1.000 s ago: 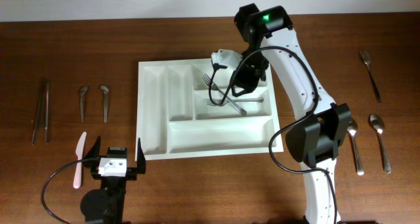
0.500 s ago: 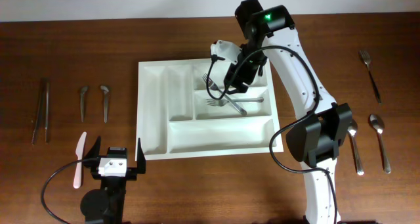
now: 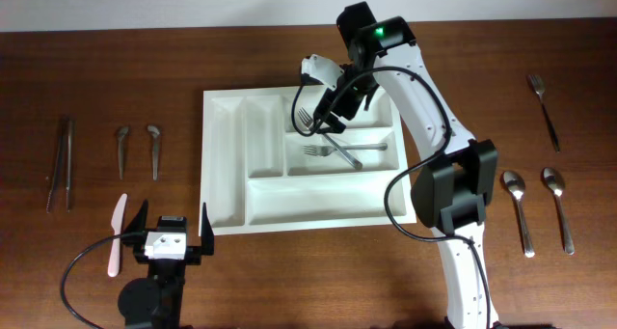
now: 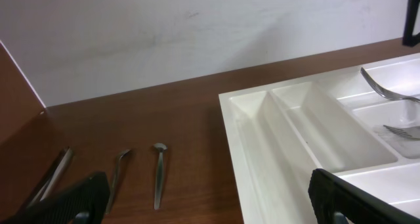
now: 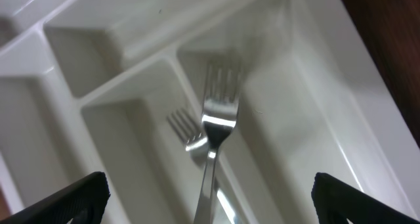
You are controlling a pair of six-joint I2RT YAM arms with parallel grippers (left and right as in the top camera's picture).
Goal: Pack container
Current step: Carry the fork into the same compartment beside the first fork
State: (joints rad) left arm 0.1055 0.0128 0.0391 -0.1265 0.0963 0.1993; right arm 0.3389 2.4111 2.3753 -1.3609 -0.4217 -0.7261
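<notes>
The large white moulded plastic cutlery tray (image 3: 227,165) lies mid-table on the dark wooden table (image 3: 96,59). The right gripper (image 3: 333,105) gapes, released, over a shiny steel fork (image 3: 323,131) slanting across a divider. The left gripper (image 3: 174,218) is spread wide and empty.

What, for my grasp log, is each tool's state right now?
Left tool: open, empty.
Right tool: open above the silver metal fork, holding nothing.

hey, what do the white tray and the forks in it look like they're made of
The tray looks like moulded plastic: matte white, with rounded dividers. The forks look like polished metal, probably stainless steel, given their bright, mirror-like glints.
</notes>
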